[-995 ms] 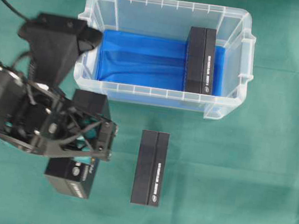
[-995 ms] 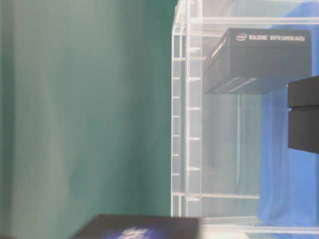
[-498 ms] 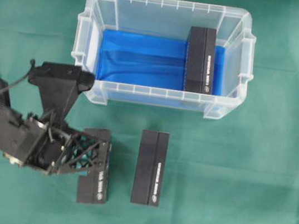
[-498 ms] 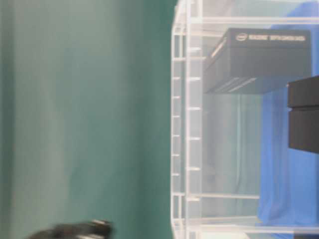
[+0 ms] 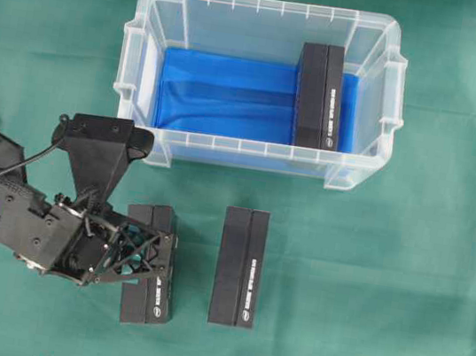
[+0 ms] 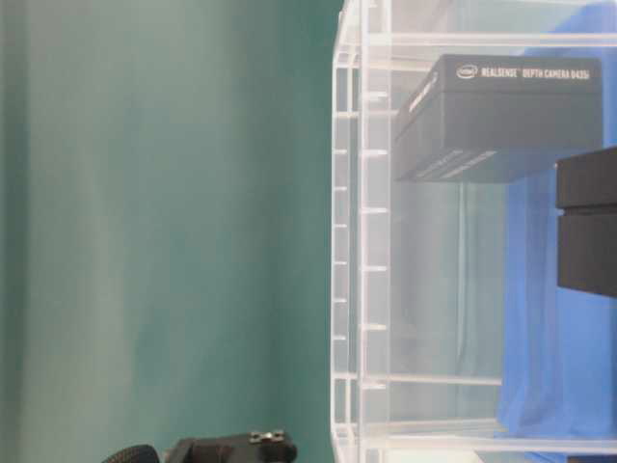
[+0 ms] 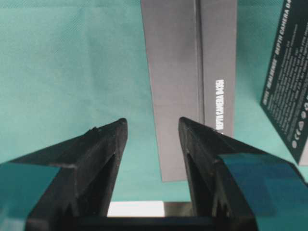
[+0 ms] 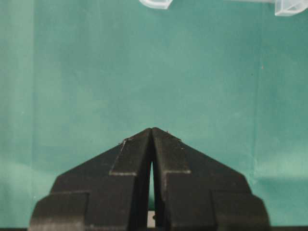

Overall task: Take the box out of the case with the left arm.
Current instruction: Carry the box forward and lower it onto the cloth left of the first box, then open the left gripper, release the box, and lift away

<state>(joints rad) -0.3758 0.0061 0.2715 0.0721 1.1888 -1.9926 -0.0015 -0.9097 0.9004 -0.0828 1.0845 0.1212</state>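
At the near edge of the bench (image 5: 401, 283), at about seven o'clock in the overhead view, the left hand (image 5: 143, 258) is seen low over a black box (image 5: 149, 295) lying on the green cloth. In the left wrist view its fingers (image 7: 103, 149) are parted to a moderate gap with nothing between them; whether the box under the hand is touched cannot be told. The arm is laid out nearly flat, reaching toward three o'clock, its wrist camera housing raised behind the hand.

Just beside it, toward six o'clock, a second black box (image 5: 238, 266) rests on the cloth, well clear of the case (image 5: 134, 64).

Farther off, at twelve o'clock, the case stands with one box (image 5: 319, 96) left inside, upright on its edge against the three o'clock wall on the blue lining.

A risk is judged here: if the hand is lifted or swung while the fingers are close to the near box, that box could be dragged or tipped. On the reach for the remaining box, the case rim could be struck, or the box pinched against the wall.

The right hand (image 8: 152, 131) is parked with its fingers pressed together, empty.
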